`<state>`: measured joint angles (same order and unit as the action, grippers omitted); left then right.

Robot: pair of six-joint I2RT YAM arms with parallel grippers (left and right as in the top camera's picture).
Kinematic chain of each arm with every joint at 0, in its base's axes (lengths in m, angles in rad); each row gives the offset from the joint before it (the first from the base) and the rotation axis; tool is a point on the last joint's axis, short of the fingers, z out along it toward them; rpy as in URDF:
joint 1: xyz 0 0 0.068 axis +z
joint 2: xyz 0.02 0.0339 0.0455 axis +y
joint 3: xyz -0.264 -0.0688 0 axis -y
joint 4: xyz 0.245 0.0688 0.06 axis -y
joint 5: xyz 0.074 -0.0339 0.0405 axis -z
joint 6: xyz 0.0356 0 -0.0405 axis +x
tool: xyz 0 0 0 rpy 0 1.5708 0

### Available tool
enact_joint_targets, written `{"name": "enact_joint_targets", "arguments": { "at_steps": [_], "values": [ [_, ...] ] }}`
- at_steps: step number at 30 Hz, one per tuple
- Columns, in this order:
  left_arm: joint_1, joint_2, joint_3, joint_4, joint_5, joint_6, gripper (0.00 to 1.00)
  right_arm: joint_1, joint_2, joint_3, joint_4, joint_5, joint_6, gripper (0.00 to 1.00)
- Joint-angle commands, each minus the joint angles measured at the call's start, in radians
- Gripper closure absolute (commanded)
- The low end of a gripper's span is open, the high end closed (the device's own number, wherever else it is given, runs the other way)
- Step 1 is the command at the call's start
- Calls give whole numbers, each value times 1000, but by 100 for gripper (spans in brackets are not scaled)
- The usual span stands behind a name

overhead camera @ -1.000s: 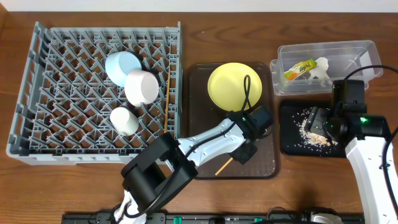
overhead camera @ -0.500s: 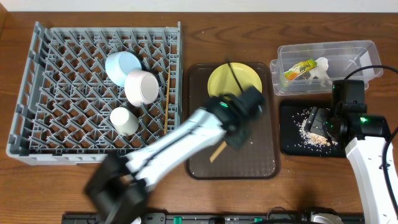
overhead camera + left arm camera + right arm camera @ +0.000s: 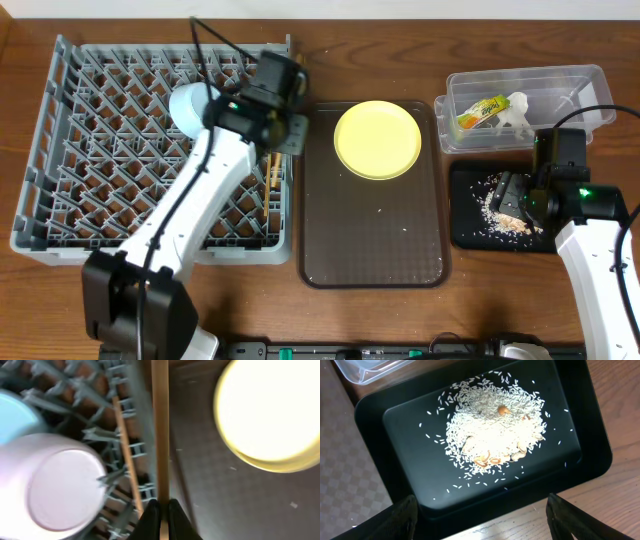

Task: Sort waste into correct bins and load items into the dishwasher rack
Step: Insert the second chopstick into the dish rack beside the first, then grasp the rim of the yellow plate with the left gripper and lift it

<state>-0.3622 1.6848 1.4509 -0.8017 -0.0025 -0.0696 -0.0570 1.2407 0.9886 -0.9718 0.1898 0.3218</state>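
Overhead view: the left claw [image 3: 283,128] hangs over the right wall of the rack [image 3: 60,200], just right of the blue bowl [image 3: 185,105]. The yellow plate [image 3: 377,138] lies at the far end of the brown tray [image 3: 370,240]. Far right, the clear tub [image 3: 520,72] holds the wrapper [image 3: 482,110] and the white scrap [image 3: 516,106]. Nearer, the right claw [image 3: 512,192] hovers above the black tray [image 3: 465,235].

Left wrist view: the left claw [image 3: 160,508] is clamped on one end of a chopstick [image 3: 160,430], which runs along the rack's right wall. The second chopstick [image 3: 127,455] lies among the pegs beside the white bowl [image 3: 62,487]. Released here, the held stick could land astride the rim and roll out onto the brown tray, or drop through the lattice.

Right wrist view: the right claw [image 3: 482,507] is apart and empty, its fingers [image 3: 405,517] over the black tray's near edge. The rice leftovers [image 3: 492,435] sit heaped mid-tray. A careless dip could scatter grains over the rim.
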Motion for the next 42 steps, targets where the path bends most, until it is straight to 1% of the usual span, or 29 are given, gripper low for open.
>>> {"name": "enact_joint_targets", "arguments": {
  "at_steps": [1,3,6,11,14,19,20,26,32,38,42],
  "values": [
    [39,45,-16,2,-9,12,94,-5,-6,18,-1,0,-5,19],
    [48,65,-19,2,-9,13,92,-5,-6,18,-1,0,-4,20],
    [50,89,-19,4,-9,13,83,-5,-6,18,-1,0,-5,20],
    [50,80,-17,5,-9,13,50,-5,-6,18,0,0,-5,19],
    [44,56,-11,6,-3,14,39,-5,-6,18,0,0,-5,19],
    [-13,28,-11,54,122,37,34,-5,-6,18,4,0,-4,19],
    [-31,29,-12,69,130,37,32,-5,-6,18,6,-2,-4,19],
    [-185,65,-16,193,129,124,28,-5,-6,18,3,-15,-4,19],
    [-317,163,-16,313,126,152,27,-5,-6,18,3,-14,-5,20],
    [-394,293,-16,410,125,239,28,-5,-6,18,3,-14,-5,19],
    [-405,366,-16,462,109,253,27,-5,-6,18,2,-14,-5,19]
  ]
}}
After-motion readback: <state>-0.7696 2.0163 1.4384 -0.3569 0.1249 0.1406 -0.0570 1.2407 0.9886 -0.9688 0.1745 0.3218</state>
